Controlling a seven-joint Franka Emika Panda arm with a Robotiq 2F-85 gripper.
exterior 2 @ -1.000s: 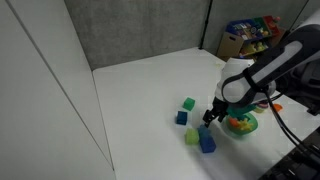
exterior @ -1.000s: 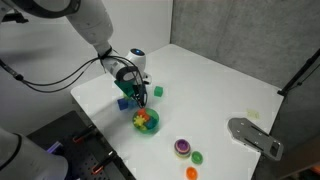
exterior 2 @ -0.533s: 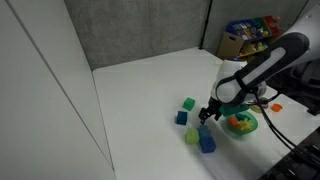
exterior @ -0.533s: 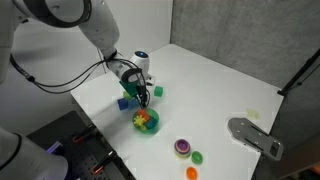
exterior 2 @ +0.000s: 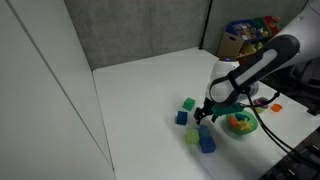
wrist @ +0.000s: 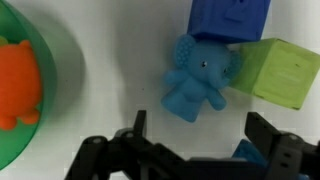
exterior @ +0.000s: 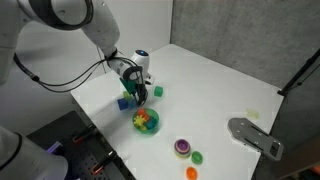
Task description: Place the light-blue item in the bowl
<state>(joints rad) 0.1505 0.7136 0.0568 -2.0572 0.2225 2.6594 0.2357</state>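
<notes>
Wrist view: the gripper stands wide open with nothing in it, its two dark fingers set to either side of the light-blue item, which lies flat on the white counter just ahead of them. Over the last second, in both exterior views, the gripper has slid away from the bowl toward the cluster of blocks and now hangs low over it. This suggests the approach is nearly lined up and the grasp has not yet been made.

The light-blue item is not a plain block. It is a small moulded elephant figure with rounded ears and legs, and it looks matte and slightly soft, like foam or rubber. Its top edge touches a dark blue cube, and a pale green block with flat faces presses against its right side. The bowl at the left is smooth green plastic with a thick round rim, and an orange piece lies in it.
</notes>
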